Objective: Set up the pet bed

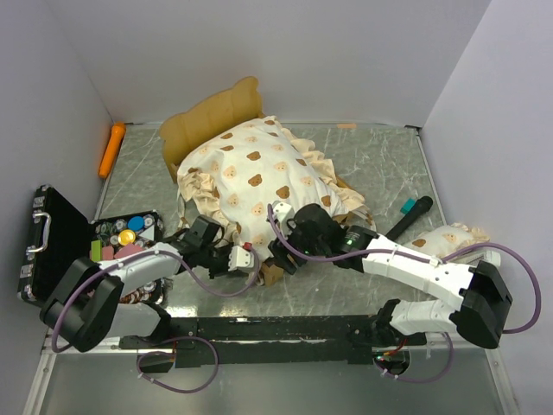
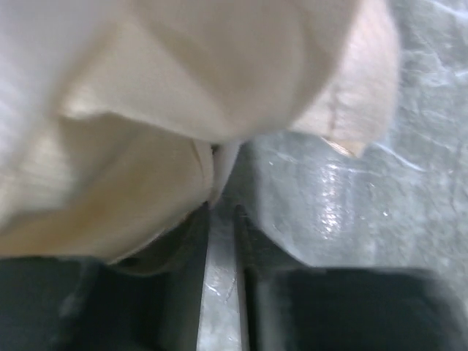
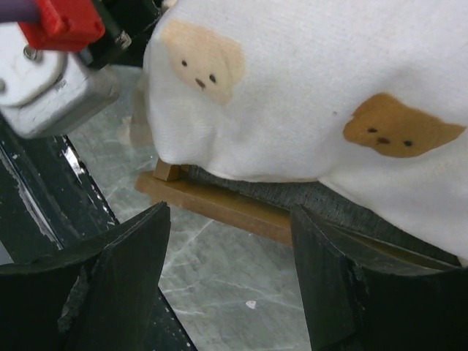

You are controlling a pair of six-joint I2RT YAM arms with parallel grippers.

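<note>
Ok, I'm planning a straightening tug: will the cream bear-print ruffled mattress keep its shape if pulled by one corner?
Probably not: the cream bear-print ruffled mattress sags in folds over the light-wood bed frame, so it looks floppy and would likely bunch. It seems soft and light, so it may slide across the frame.

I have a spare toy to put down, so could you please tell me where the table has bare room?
The widest bare patch of table lies at the back right, between the mattress, the marker and the right wall. A smaller patch lies between the bed and the black rail. The near left is crowded by the open case.
</note>
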